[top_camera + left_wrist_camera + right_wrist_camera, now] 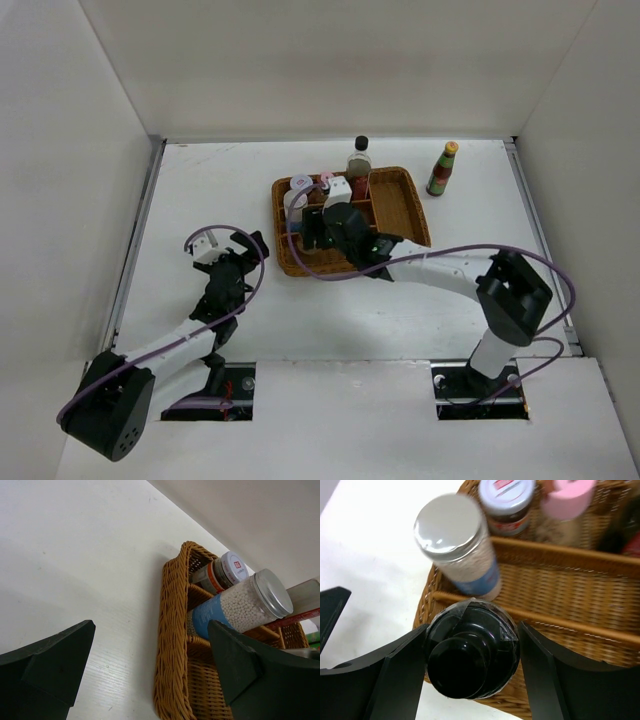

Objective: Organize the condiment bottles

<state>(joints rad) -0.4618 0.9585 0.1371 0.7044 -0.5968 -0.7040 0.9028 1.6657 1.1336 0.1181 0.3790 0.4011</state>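
Bright, even overhead light casts soft shadows on the white desk (pixel 330 330). Beyond the right pincer (pixel 472 665), the silver-lidded jar (pixel 455 540) glares, slightly blurred.

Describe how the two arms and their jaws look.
The left arm and right arm both have white links with black joint housings. A purple cable loops along each. The jaws are dark, flat, wedge-shaped plates. A small green light glows near the right wrist.

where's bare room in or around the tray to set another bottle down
Free: the wicker tray's right-hand compartment, and the bare table left of the tray. Crowded: the tray's left compartments, packed with jars and a black-capped bottle.
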